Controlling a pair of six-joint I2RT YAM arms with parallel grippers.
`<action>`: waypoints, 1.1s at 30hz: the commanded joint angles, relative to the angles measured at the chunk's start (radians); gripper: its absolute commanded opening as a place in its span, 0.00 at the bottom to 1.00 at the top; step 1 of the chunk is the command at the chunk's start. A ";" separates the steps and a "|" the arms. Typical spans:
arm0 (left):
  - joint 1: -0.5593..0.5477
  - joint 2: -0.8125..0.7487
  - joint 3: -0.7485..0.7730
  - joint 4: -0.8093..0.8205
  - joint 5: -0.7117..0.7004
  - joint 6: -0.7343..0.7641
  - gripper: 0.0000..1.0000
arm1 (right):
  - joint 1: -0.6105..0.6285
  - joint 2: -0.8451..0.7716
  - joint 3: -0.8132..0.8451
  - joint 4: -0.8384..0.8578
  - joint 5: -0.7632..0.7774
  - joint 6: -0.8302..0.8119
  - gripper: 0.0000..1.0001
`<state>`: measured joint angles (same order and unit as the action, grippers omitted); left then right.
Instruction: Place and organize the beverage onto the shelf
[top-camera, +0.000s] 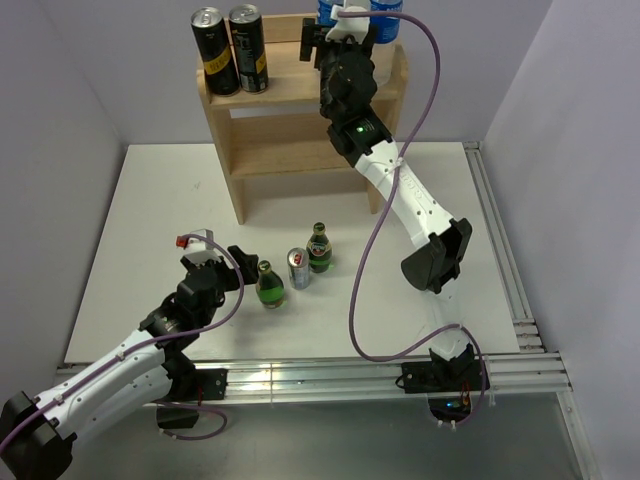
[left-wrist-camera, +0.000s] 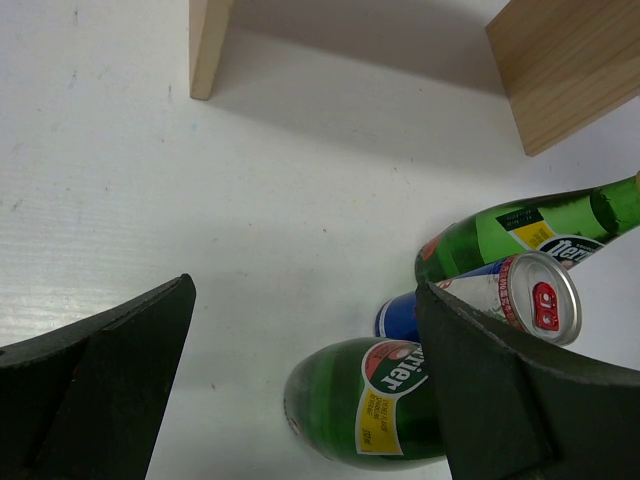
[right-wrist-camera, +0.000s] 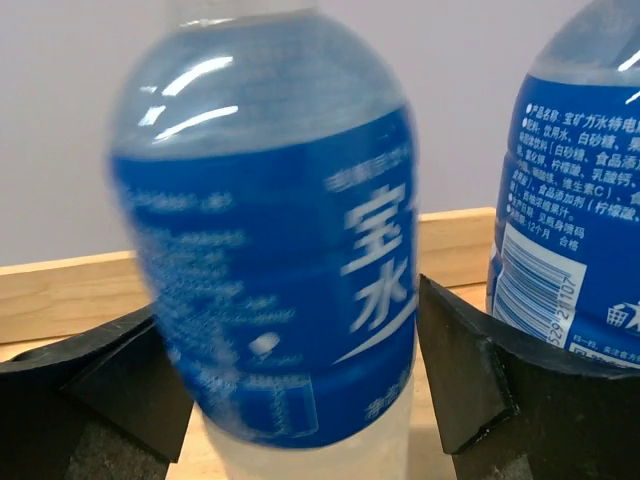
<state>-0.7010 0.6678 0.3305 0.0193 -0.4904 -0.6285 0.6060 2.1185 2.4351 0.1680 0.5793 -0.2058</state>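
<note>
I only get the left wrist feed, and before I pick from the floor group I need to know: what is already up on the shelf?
Observer: Two black cans stand side by side at the left end of the shelf's top tier.
Operator: Where is the right arm?
Observer: At the right end of that tier. The right gripper has its jaws close against both sides of a blue-labelled bottle. I can't tell whether they clamp it, because the bottle is blurred.
Operator: Is there anything next to that bottle?
Observer: A second blue bottle stands just to its right, near the front edge.
</note>
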 joint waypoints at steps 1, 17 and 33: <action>-0.003 0.001 -0.001 0.033 0.007 0.012 0.99 | -0.009 -0.040 -0.014 0.067 0.014 0.013 0.86; -0.003 0.004 0.001 0.036 0.009 0.015 0.99 | 0.044 -0.236 -0.381 0.145 0.111 0.028 0.86; -0.003 0.007 0.004 0.025 -0.005 0.010 0.99 | 0.283 -0.684 -0.980 0.272 0.352 0.072 0.85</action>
<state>-0.7013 0.6743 0.3305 0.0193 -0.4911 -0.6285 0.8165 1.5646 1.5375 0.3611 0.8227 -0.1715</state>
